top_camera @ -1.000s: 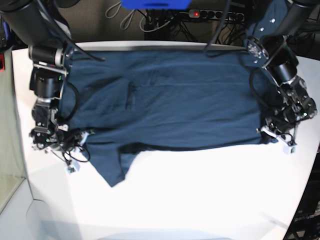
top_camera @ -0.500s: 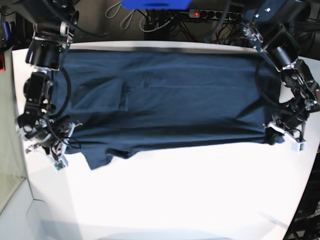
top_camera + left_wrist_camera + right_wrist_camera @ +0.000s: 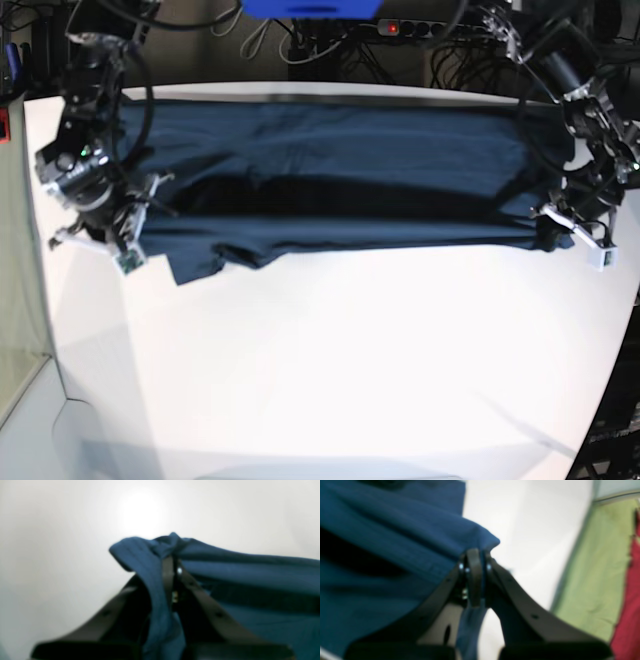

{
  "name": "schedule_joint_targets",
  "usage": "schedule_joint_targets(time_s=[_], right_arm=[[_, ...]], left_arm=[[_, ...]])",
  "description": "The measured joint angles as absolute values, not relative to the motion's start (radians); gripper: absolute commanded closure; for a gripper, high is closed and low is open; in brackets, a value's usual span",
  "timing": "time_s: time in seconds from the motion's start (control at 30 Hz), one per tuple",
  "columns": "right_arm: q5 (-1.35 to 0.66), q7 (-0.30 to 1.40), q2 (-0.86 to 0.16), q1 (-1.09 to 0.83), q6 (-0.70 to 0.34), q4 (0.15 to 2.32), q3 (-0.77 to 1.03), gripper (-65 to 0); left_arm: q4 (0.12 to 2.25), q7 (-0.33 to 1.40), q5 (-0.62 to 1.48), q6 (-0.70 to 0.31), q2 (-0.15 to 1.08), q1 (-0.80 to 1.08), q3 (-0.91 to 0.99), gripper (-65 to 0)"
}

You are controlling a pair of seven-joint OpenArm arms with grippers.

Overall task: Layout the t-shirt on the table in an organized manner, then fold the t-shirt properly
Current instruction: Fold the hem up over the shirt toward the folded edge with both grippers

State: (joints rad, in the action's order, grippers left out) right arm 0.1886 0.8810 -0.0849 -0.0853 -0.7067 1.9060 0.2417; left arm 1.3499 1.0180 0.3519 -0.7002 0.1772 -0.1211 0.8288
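The dark navy t-shirt (image 3: 340, 180) hangs stretched wide over the far part of the white table (image 3: 340, 370), its lower edge sagging and one sleeve (image 3: 200, 265) drooping at the lower left. My left gripper (image 3: 553, 228), on the base view's right, is shut on the t-shirt's corner; the left wrist view shows the t-shirt (image 3: 155, 555) pinched between the closed fingers (image 3: 168, 575). My right gripper (image 3: 125, 240), on the base view's left, is shut on the opposite corner, and in the right wrist view the t-shirt (image 3: 402, 540) bunches at its fingertips (image 3: 473, 562).
Cables and a power strip (image 3: 420, 28) lie beyond the table's far edge. A blue object (image 3: 310, 8) sits at the top centre. Green flooring (image 3: 595, 562) and a red thing (image 3: 630, 605) show past the table's left edge.
Both grippers have risen and pulled back toward the far edge, carrying the shirt. The cloth has lifted and stretched tighter, covering less of the table; the sleeve has come up with it.
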Motion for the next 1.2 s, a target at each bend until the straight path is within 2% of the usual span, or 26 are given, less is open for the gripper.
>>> schedule_joint_targets(time_s=[0.33,0.6,0.8,1.2], right_arm=[[0.186,0.876,-0.080,-0.170,-0.706,1.915,0.242,0.0],[0.192,0.866,-0.073,-0.172,-0.706,1.799,0.242,0.0],[0.194,0.772,-0.072,-0.167,-0.703,1.699,0.242,0.0],[0.182,0.750,-0.080,-0.147,-0.702,1.659,0.246,0.0]], left_arm=[[1.455,1.016,0.356,-0.701,0.178,-0.029,0.827,-0.2],[1.446,1.016,0.349,-0.700,0.180,0.017,0.826,-0.4],[1.456,1.014,0.350,-0.700,0.183,0.045,0.825,-0.4],[1.437,1.010,0.345,-0.700,0.183,0.107,0.824,-0.5]])
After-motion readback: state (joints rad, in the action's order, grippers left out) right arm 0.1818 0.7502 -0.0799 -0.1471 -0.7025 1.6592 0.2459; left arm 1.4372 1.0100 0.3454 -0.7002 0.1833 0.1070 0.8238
